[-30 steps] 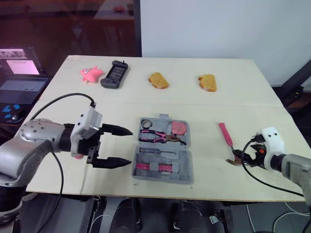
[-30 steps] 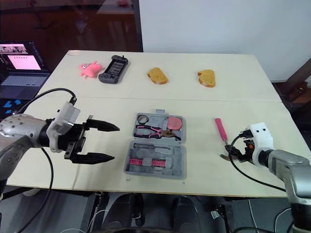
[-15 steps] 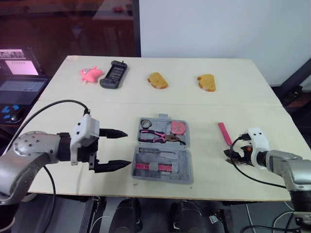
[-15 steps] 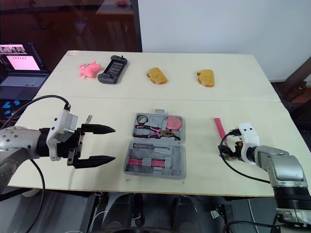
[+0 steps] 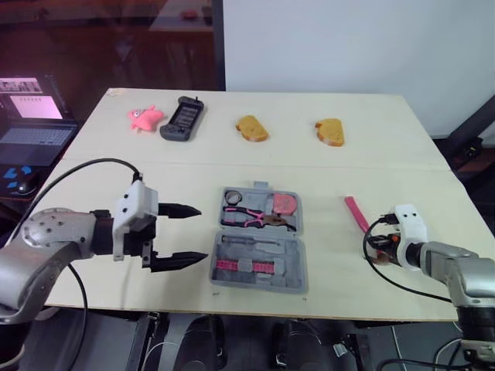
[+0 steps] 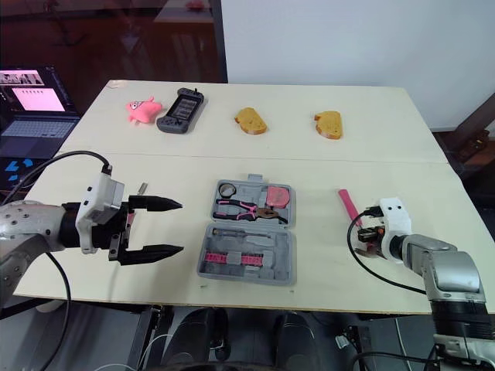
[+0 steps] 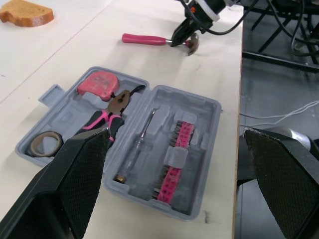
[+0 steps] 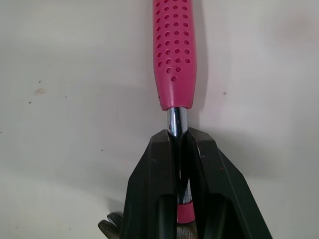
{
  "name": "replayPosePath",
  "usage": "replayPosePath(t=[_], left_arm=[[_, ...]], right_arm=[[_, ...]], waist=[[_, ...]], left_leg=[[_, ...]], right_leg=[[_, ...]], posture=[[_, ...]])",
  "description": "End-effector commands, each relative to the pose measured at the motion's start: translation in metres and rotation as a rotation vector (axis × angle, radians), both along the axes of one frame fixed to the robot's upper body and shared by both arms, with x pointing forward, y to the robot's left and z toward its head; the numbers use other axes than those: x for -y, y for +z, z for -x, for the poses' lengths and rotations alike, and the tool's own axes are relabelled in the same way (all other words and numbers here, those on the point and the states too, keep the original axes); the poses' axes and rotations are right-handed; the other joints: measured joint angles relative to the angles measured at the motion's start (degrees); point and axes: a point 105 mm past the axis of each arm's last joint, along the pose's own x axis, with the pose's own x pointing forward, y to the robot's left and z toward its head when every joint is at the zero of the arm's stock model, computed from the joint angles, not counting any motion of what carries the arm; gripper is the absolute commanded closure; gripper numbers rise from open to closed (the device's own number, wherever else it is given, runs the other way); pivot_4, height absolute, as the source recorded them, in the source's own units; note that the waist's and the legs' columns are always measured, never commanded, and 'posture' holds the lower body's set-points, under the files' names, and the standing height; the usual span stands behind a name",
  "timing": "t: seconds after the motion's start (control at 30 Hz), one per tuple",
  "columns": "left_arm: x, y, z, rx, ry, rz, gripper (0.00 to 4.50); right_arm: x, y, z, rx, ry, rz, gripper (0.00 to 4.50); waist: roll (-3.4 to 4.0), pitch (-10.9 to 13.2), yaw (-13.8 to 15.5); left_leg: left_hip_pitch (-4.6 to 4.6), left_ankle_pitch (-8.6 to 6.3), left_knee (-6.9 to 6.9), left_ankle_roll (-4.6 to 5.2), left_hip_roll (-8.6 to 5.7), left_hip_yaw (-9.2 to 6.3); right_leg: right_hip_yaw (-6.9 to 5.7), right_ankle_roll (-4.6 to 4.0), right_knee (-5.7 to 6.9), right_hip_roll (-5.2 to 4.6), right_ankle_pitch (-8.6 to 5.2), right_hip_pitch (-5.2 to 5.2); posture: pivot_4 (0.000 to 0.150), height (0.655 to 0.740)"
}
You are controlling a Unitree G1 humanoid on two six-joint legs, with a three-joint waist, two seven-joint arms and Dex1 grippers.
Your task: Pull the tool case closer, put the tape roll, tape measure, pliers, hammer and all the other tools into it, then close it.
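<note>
Our right claw is pinched narrow on the bare metal shaft of the pink-handled steel hammer, just where the dotted rubber grip ends, with the head end back behind the fingers. The hammer is low over the pale wooden table, well to the right of the open grey plastic tool case. We cannot quite tell whether it has left the surface.

We judge the step in hand to be carrying the hammer into the case. Holding near the heavy head is good for balance, but the shaft is smooth and round. So we should lift slowly, keep the handle level and watch for it twisting in the grip. We should then cross low, turn the hammer to match the case's long side, and lower it into a free recess. On the way it must not knock the pink-and-black pliers, the pink tape measure or the dark tape roll, which sit in the far half.

Our right forearm reaches in from the near right corner of the table, wrist low, the claw pointing along the handle. Our left claw hangs wide open just left of the case, fingers aimed at it but apart from its wall, with the forearm coming in level from the left edge. From there it could steady the case if it slides.
</note>
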Motion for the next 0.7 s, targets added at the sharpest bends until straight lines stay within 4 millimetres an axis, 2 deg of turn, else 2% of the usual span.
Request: replayPosePath(t=[0.03, 0.13, 0.27, 0.5, 0.7], left_arm=[[0.000, 0.002, -0.001, 0.032, -0.013, -0.002, 0.00], [0.000, 0.001, -0.003, 0.034, -0.013, -0.002, 0.00], [0.001, 0.000, -0.004, 0.035, -0.017, -0.007, 0.00], [0.000, 0.000, -0.006, 0.040, -0.020, -0.012, 0.00], [0.001, -0.001, -0.008, 0.035, -0.027, -0.014, 0.00]], right_arm=[[-0.005, 0.018, -0.006, 0.064, 0.010, -0.011, 4.48], [-0.011, 0.021, -0.014, 0.078, 0.031, -0.013, 4.48], [-0.024, 0.014, -0.021, 0.067, 0.066, -0.018, 4.48], [-0.024, 0.008, -0.029, 0.059, 0.054, -0.015, 4.48], [-0.019, 0.015, -0.022, 0.058, 0.062, -0.025, 1.71]], waist=[[0.01, 0.0, 0.0], [0.02, 0.0, -0.1], [0.02, 0.0, -0.3], [0.00, 0.0, -0.3], [0.01, 0.0, -0.2]], left_leg=[[0.00, 0.00, 0.00, 0.00, 0.00, 0.00], [-0.01, 0.00, -0.01, 0.00, 0.00, 0.00], [-0.01, 0.00, -0.02, 0.00, 0.00, 0.00], [-0.01, 0.02, 0.00, -0.02, 0.00, 0.04], [-0.01, 0.02, 0.00, -0.03, 0.00, 0.04]], right_leg=[[0.00, 0.00, 0.00, 0.00, 0.00, -0.01], [0.00, 0.00, 0.00, 0.00, 0.00, -0.03], [0.00, 0.00, 0.01, 0.00, 0.00, -0.04], [0.00, 0.01, 0.00, -0.01, 0.01, -0.02], [0.00, 0.00, 0.01, -0.02, 0.01, -0.02]], posture=[[0.150, 0.7188], [0.150, 0.7188], [0.150, 0.7188], [0.150, 0.7188], [0.150, 0.7188]])
